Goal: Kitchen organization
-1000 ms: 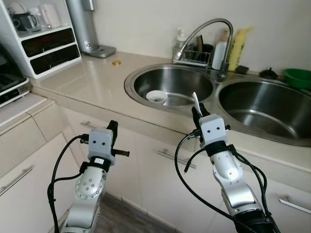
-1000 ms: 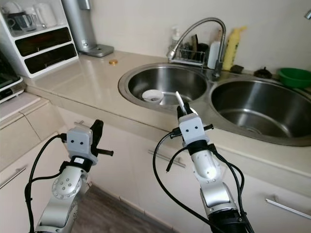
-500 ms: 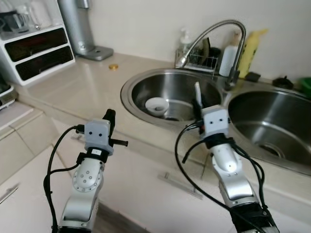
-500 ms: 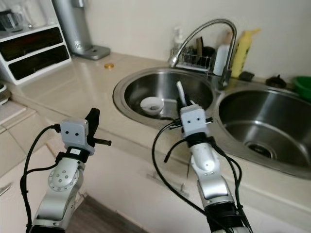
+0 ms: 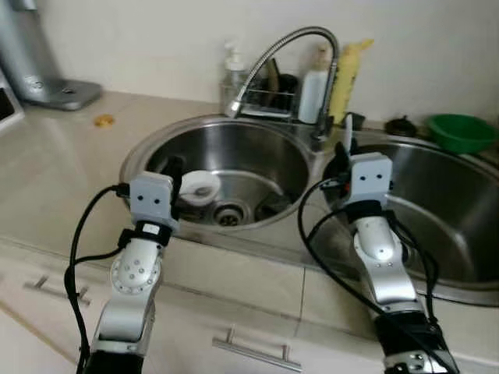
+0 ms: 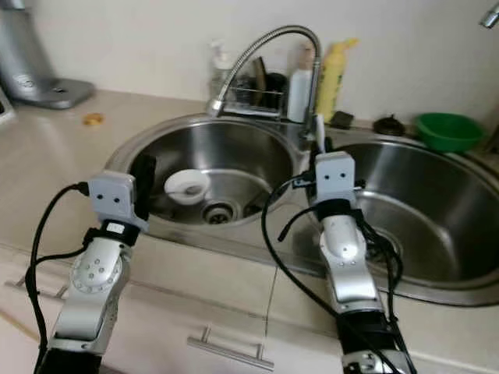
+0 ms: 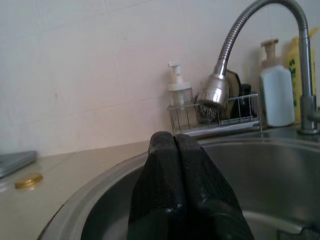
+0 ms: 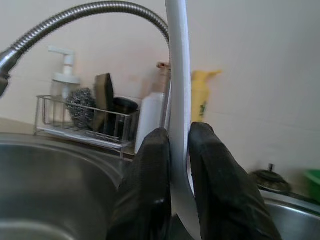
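White and slim, the utensil handle [image 8: 178,90] stands upright, clamped in the right end effector [image 8: 178,150] between the two sink basins [image 6: 234,152], so lowering it calls for a steady vertical wrist, while the left end effector [image 7: 175,145], fingers together, hovers near the small white bowl [image 6: 187,185].

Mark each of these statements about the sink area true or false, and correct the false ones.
1. The right gripper is shut on a white utensil handle. True.
2. The left gripper holds a sponge. False: its fingers are pressed together with nothing between them.
3. A small white bowl sits in the left sink basin. True.
4. The green bowl lies inside the right basin. False: it stands on the counter behind the right sink basin.
5. The wire rack behind the faucet holds a steel scourer. True, as the right wrist view shows.
6. A yellow bottle stands by the left edge of the counter. False: it stands behind the sinks, beside the faucet.
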You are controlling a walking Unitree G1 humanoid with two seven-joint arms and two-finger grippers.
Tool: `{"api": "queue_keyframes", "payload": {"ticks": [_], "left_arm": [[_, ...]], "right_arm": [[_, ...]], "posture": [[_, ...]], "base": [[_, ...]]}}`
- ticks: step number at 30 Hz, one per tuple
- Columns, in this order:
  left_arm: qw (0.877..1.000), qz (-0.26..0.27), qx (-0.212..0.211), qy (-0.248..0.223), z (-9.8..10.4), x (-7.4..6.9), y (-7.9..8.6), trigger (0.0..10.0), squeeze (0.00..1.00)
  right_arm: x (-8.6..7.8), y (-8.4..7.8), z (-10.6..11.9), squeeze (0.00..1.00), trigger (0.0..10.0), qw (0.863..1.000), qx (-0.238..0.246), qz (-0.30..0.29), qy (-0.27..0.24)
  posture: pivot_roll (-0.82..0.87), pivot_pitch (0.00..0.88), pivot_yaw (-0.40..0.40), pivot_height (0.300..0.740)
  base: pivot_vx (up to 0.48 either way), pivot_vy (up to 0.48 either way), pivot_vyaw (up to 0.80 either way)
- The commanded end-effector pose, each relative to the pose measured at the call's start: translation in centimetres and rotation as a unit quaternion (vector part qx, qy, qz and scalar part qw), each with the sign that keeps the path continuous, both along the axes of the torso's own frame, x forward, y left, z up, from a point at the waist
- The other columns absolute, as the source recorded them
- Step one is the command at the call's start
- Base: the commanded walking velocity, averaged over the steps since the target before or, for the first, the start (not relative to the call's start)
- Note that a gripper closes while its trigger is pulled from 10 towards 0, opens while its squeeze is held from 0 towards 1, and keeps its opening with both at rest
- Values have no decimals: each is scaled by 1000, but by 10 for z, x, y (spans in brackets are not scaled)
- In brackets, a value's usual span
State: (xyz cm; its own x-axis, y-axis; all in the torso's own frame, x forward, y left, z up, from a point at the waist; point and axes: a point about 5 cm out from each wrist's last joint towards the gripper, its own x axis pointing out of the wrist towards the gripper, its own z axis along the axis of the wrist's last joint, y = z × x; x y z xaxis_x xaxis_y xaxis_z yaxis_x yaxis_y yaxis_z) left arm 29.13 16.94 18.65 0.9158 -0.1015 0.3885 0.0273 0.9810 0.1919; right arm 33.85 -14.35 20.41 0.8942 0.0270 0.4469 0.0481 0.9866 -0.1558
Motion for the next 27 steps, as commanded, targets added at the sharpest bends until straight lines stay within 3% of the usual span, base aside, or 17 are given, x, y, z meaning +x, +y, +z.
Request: {"api": "queue_keyframes", "payload": {"ticks": [1, 13, 19, 22, 24, 27], "left_arm": [[1000, 0, 1, -2, 2, -1, -1, 10000, 0], [1000, -10, -4, 8, -2, -4, -7, 10000, 0], [1000, -17, -2, 5, 0, -2, -10, 10000, 0], [1000, -15, -2, 6, 0, -1, -9, 10000, 0], [1000, -15, -2, 6, 0, -1, -10, 10000, 0], [1000, -16, -3, 7, -1, 0, -10, 10000, 0]], "right_arm": [[2, -3, 1, 0, 10000, 1000, 7, -8, 2], [11, -16, -4, 0, 10000, 998, 20, -52, 36], [15, -18, -3, 0, 10000, 998, -2, -57, 39], [18, -13, -7, 0, 10000, 998, -18, -34, 57], [25, -4, -14, 0, 10000, 994, -48, 4, 99], [29, -4, -15, 0, 10000, 991, -66, 6, 113]], "posture": [[-44, 0, 28, 740], [-52, 0, 34, 740], [-58, 0, 33, 740], [-60, 0, 33, 740], [-60, 0, 33, 740], [-60, 0, 32, 740]], "base": [[0, 0, 0], [0, 0, -800], [0, 0, 0], [0, 0, 0], [0, 0, 0], [0, 0, 0]]}}
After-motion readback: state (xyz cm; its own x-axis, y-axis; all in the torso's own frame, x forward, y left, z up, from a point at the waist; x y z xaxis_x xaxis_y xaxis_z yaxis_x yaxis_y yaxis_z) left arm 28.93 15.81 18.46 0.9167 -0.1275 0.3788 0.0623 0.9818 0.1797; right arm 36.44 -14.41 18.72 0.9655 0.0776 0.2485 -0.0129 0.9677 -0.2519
